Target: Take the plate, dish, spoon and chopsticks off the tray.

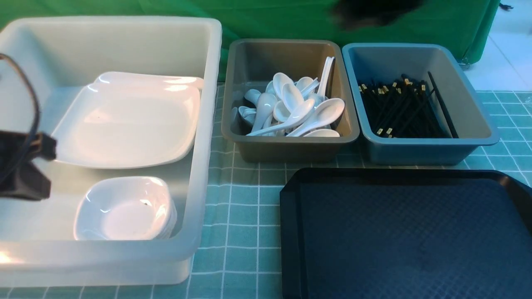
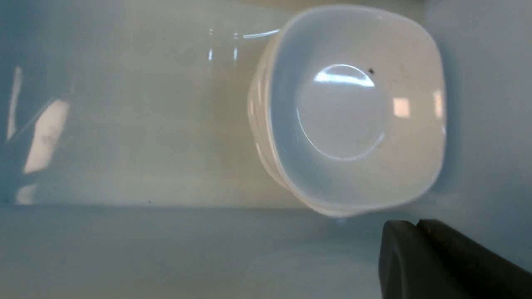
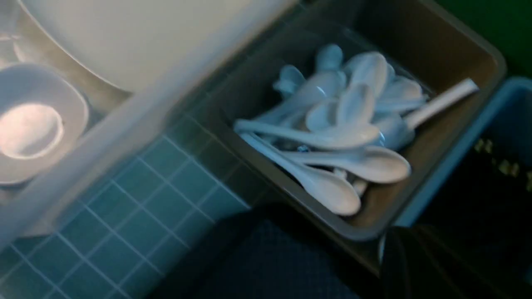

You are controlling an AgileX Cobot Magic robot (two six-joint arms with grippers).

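The black tray [image 1: 407, 236] lies at the front right with nothing on it; a corner of it shows in the right wrist view [image 3: 257, 265]. The large white plate [image 1: 124, 120] lies in the white tub [image 1: 205, 124] on another plate. A stack of small white dishes [image 1: 124, 209] sits in front of it and also shows in the left wrist view [image 2: 357, 108]. Several white spoons [image 1: 297, 110] fill the grey tub [image 1: 286, 151]. Black chopsticks [image 1: 399, 110] lie in the blue tub [image 1: 415, 155]. My left gripper [image 2: 414, 221] is shut and empty above the white tub, beside the dishes. My right gripper [image 3: 401, 226] looks shut and empty high above the table.
My left arm [image 1: 23, 178] hangs over the white tub's left side. The three tubs stand behind and to the left of the tray on a teal checked cloth [image 1: 241, 199]. A green curtain closes off the back.
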